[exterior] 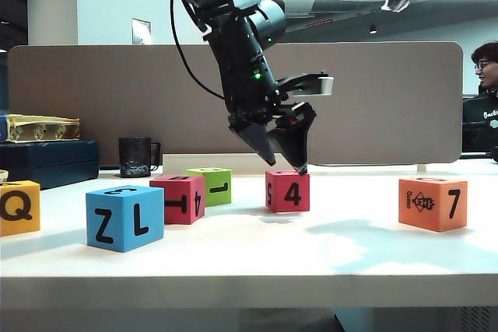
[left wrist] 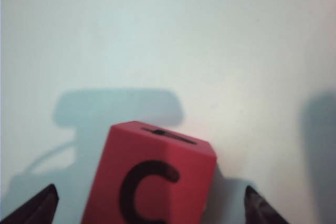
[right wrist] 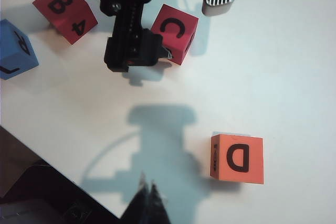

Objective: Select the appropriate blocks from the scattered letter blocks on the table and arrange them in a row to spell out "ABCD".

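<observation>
Left tool [exterior: 284, 162] hangs tip-down directly over the pink-red C block [exterior: 287, 191], jaws spread wide, nothing held. That is the relation that counts: the block lies straight below, mid-table [exterior: 233, 262], and the left wrist view shows it sitting between the 2 dark fingertips [left wrist: 39, 207] with daylight on both sides. A straight drop looks like all it needs, though I can't quite tell whether one tip already brushes the block's top rear edge. Right tool [right wrist: 149, 200] hovers closed and empty, farther off, nearer the orange D block [right wrist: 237, 158] toward the table's right end. The right wrist view reads B [right wrist: 65, 12], C and D on the top faces; the exterior view offers only side faces like 4 and 7.
</observation>
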Controlling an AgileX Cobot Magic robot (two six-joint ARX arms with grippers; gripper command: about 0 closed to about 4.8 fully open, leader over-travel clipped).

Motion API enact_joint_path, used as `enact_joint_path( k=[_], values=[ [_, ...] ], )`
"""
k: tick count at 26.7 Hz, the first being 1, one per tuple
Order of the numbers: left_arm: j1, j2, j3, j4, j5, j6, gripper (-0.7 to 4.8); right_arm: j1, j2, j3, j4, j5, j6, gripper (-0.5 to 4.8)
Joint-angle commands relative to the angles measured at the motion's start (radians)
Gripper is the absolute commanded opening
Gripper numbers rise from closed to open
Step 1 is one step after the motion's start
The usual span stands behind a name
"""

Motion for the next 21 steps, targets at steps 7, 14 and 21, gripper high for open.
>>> enact_joint_path(
  k=[7, 14, 21],
  values=[
    [-0.001, 0.035, 0.002, -0.013, 0.02, 0.0, 4.54, 0.001, -0.003, 0.005, 0.008, 0.001, 0.002, -0.01],
    [-0.001, 0.035, 0.002, -0.013, 0.02, -0.001, 2.95, 0.001, -0.003, 0.005, 0.009, 0.001, 0.002, -0.01],
    [-0.001, 0.033, 0.011, -0.02, -0.008, -0.074, 2.94, 0.001, -0.003, 0.005, 0.012, 0.001, 0.001, -0.01]
  ],
)
